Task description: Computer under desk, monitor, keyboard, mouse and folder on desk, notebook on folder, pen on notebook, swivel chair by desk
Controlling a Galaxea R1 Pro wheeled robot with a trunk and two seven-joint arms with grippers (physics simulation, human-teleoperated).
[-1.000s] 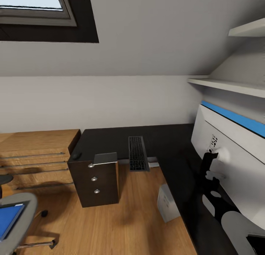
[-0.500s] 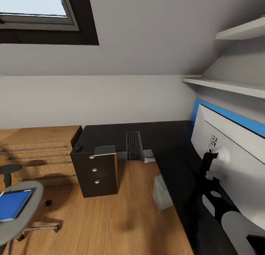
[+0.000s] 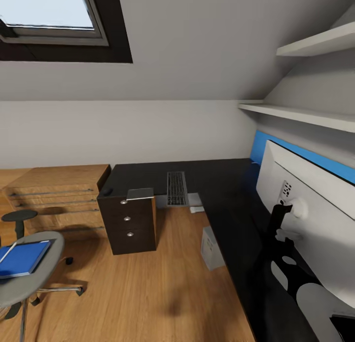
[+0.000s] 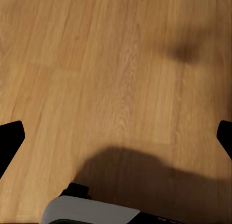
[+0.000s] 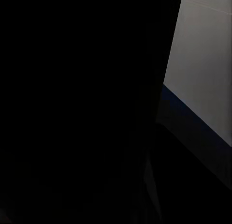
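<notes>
The monitor [image 3: 315, 204], white back toward me with its black stand [image 3: 280, 233], hangs tilted over the black desk [image 3: 231, 194] at the right, carried on my right arm [image 3: 318, 302]. The right fingers are lost against the dark stand. On the desk's far wing lie the keyboard [image 3: 176, 188], the small black mouse [image 3: 106, 190] and a thin grey notebook [image 3: 140, 193]. The computer [image 3: 212, 247] stands on the floor under the desk edge. At lower left the swivel chair [image 3: 34, 278] holds the blue folder [image 3: 22, 258]. Over bare floor, my left gripper [image 4: 116, 137] is open.
A black drawer unit [image 3: 129, 223] stands under the desk's left end, with low wooden shelving [image 3: 54, 194] beside it. White wall shelves [image 3: 301, 115] hang above the desk at the right. A skylight [image 3: 54, 17] is in the sloped wall. Wooden floor [image 3: 148, 292] lies between chair and desk.
The whole view has drawn back from the desk and shifted, bringing the chair and folder further into view. The monitor has kept its place in the picture, moving along with me.
</notes>
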